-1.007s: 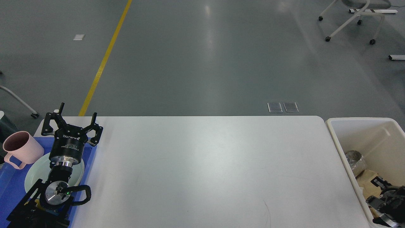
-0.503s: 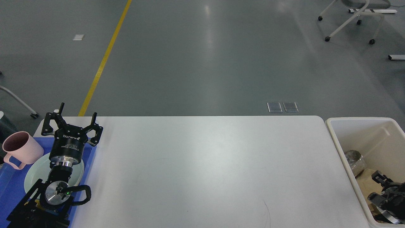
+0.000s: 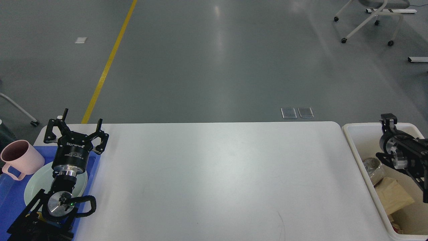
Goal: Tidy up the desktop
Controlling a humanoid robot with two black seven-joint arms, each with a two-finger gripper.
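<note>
- The counter (image 3: 214,180), the wide white top filling the lower view, lies bare in the middle, so tidying looks nearly finished.
- The cream bin (image 3: 354,147) at its right end holds crumpled rubbish; the blue tray (image 3: 97,164) at its left carries a pale plate (image 3: 33,185) and a pink mug (image 3: 21,159).
- The left gripper (image 3: 76,129) hovers over the tray, jaws wide and empty.
- The right gripper (image 3: 388,122), low in the bin a second ago, has risen above its rim; whether its jaws are parted I cannot tell.

The desktop (image 3: 214,174) is a wide, smooth white slab with rounded corners
</note>
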